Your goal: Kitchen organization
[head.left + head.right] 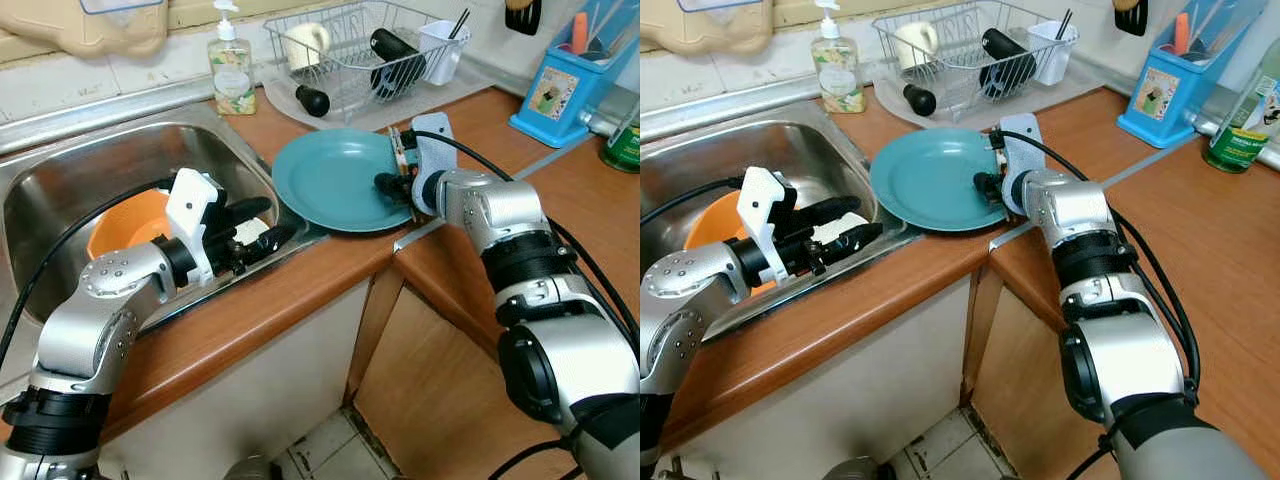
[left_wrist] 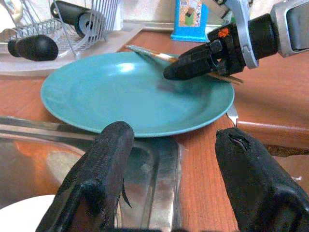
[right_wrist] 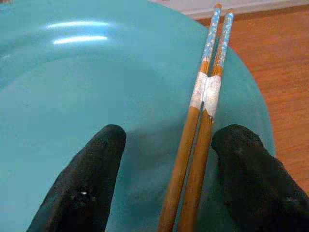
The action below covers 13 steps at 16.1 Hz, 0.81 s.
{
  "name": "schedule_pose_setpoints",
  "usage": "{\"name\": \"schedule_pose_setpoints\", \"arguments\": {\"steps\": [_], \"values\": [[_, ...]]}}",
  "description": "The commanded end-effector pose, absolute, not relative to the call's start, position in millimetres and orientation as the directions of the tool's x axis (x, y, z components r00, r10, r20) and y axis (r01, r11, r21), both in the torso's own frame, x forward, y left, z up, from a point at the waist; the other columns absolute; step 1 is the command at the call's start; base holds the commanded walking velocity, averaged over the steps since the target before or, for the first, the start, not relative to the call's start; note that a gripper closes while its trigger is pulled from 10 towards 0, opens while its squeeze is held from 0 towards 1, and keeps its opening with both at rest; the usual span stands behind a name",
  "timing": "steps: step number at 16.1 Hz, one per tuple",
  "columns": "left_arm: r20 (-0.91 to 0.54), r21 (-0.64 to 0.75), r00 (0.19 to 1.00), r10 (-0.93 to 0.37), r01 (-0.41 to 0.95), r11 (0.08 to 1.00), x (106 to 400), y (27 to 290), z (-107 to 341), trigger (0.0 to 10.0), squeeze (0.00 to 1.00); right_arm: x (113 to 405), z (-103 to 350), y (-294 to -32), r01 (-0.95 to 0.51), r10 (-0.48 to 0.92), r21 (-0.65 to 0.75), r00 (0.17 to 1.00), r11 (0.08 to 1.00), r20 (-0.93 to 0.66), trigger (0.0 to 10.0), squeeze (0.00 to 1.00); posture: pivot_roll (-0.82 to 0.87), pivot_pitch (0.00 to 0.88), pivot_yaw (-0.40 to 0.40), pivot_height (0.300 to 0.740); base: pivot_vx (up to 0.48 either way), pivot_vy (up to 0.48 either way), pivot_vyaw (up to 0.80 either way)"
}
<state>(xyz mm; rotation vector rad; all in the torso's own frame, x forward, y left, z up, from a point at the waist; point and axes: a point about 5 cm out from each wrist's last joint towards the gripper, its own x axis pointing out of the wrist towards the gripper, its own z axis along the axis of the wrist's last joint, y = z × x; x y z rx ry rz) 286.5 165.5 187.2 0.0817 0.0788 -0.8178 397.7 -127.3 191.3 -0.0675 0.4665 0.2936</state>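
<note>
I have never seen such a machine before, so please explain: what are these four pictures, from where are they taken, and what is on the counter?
This is a humanoid robot at a kitchen counter. The two wide pictures come from cameras on its head, looking down; the two close ones come from cameras on its wrists, looking along the black fingers.

Its left hand is open over the edge of the steel sink, where an orange bowl lies. Its right hand is open over a teal plate, with a pair of wooden chopsticks lying on the plate between the fingers; nothing is held.

Behind stand a soap bottle, a wire dish rack and a blue utensil holder.
</note>
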Motion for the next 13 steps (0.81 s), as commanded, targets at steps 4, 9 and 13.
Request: {"name": "schedule_pose_setpoints", "arguments": {"steps": [4, 9, 13], "values": [[-0.111, 0.053, 0.670, -0.734, 0.741, 0.669, 284.2, 162.3, 188.6, 10.0, 0.00, 399.6, 188.1, -122.8, -0.321, 0.295, 0.018, 0.847, 0.947, -0.441, 0.0, 0.00, 0.01, 0.000, 0.036, 0.740, 0.000, 0.000, 0.00], [-0.121, 0.049, 0.670, -0.732, 0.741, 0.670, 284.5, 160.8, 186.6, 10.0, 0.00, 399.9, 185.0, -120.3, -0.344, 0.326, 0.039, 0.843, 0.938, -0.428, 0.0, 0.00, 0.01, 0.000, 0.037, 0.740, 0.000, 0.000, 0.00], [-0.122, 0.046, 0.673, -0.730, 0.738, 0.673, 284.8, 160.6, 186.9, 10.0, 0.00, 400.3, 184.6, -120.3, -0.346, 0.331, 0.045, 0.843, 0.937, -0.425, 0.0, 0.00, 0.01, 0.000, 0.037, 0.740, 0.000, 0.000, 0.00]]}}
